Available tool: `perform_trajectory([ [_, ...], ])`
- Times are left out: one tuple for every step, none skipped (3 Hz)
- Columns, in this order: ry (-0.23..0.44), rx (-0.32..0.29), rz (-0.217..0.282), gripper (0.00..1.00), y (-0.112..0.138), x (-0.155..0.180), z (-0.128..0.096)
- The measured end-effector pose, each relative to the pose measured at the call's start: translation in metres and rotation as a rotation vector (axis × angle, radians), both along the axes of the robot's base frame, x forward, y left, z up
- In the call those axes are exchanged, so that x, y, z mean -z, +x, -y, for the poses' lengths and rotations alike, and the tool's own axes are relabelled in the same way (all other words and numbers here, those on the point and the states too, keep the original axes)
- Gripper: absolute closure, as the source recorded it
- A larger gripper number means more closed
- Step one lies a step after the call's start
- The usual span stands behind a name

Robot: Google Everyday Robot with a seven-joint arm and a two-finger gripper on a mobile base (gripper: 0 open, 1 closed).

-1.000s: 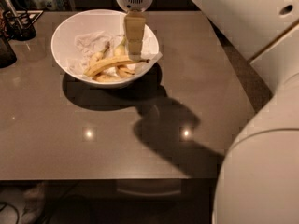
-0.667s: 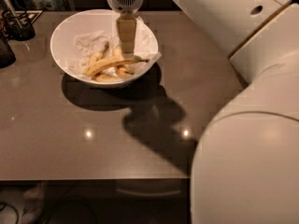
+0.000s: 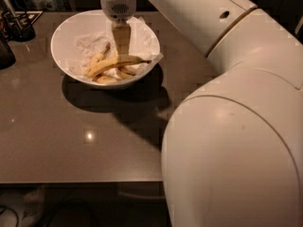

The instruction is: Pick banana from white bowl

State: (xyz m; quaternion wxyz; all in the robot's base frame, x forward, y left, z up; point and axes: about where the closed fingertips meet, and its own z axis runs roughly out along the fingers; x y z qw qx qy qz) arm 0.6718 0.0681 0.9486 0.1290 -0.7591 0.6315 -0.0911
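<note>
The white bowl (image 3: pixel 66 37) stands at the back left of the brown table, lined with crumpled white paper (image 3: pixel 90 44). The banana (image 3: pixel 111 64), long and yellow, lies across the bowl's near side with its dark stem tip by the right rim. Two shorter bananas (image 3: pixel 97 58) lie beside and under it. My gripper (image 3: pixel 121 51) hangs straight down from its white wrist into the bowl, its tip right at the banana's middle, touching it or just above it.
A dark holder with utensils (image 3: pixel 18 26) and another dark object (image 3: pixel 4 53) stand at the table's far left. My large white arm (image 3: pixel 236 126) fills the right half of the view. The table's front edge (image 3: pixel 80 181) runs along the bottom.
My gripper has moved a little to the left over the bowl, from near the right rim towards the banana's middle. The bananas and the bowl have not visibly moved.
</note>
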Motion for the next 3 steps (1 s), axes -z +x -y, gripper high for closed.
perform_trajectory([
  [-0.010,-0.020,-0.030,0.38,0.006,0.017,-0.007],
  [-0.018,-0.036,-0.064,0.36,0.011,0.034,-0.012],
  [-0.024,-0.045,-0.093,0.37,0.015,0.048,-0.016],
])
